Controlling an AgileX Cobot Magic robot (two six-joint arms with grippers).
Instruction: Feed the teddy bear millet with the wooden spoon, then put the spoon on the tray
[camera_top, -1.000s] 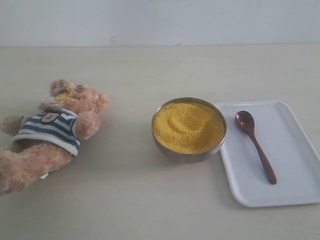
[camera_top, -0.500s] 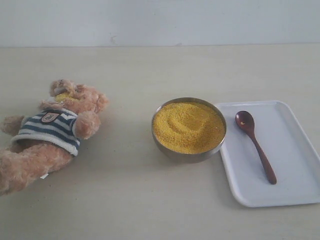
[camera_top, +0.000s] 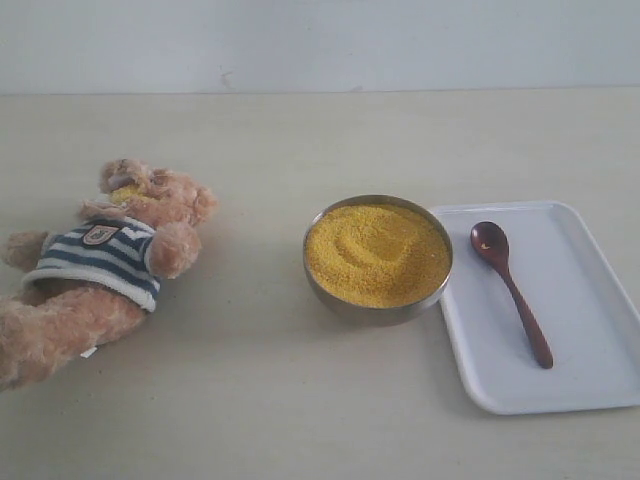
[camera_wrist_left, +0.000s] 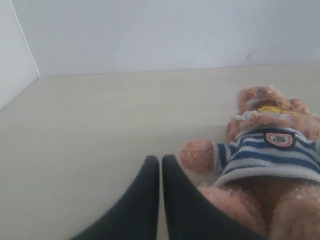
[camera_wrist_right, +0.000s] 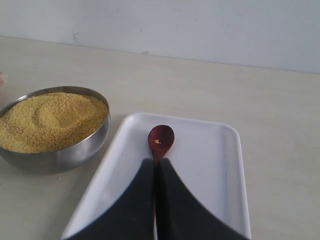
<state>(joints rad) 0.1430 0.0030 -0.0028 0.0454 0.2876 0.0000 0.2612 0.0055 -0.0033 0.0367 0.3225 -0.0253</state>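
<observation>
One teddy bear (camera_top: 100, 260) lies on its back at 9 o'clock from the one metal bowl (camera_top: 370, 312), with yellow grains on its muzzle. One mound of millet (camera_top: 377, 253) fills that bowl. One tray (camera_top: 590, 340) sits just beside the bowl at its 3 o'clock. On it lies one wooden spoon (camera_top: 510, 290), scoop toward 11 o'clock, handle toward 5. There are two arms. The left gripper (camera_wrist_left: 160, 160) hangs beside the bear's arm, and the right gripper (camera_wrist_right: 155, 162) hangs over the spoon's handle. Both have their jaws pressed together, gripping nothing.
</observation>
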